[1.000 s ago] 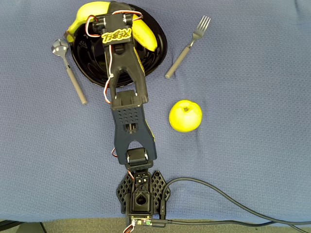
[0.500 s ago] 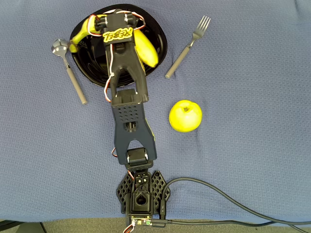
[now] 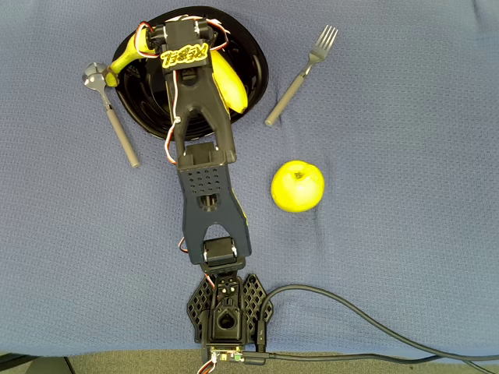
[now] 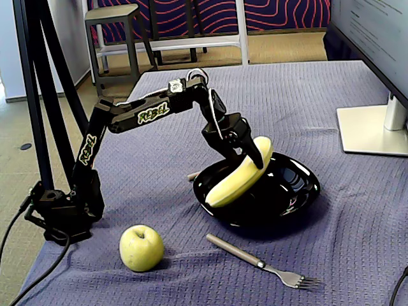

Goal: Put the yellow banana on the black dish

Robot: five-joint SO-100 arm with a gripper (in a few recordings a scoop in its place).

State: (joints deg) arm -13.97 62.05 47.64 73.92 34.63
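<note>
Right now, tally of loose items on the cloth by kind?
Fruit: 2, banana and apple
Cutlery: 2, fork and spoon
Dishes: 1, black dish
Total: 5

Apple [image 3: 297, 186], fork [image 3: 301, 75] and spoon [image 3: 111, 113] on blue cloth [image 3: 405, 171].

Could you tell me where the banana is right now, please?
In the fixed view the banana lies slanted over the black dish, its upper end in the gripper, behind the fork.

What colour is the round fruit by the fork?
Yellow-green: the apple, clearest in the fixed view.
</note>
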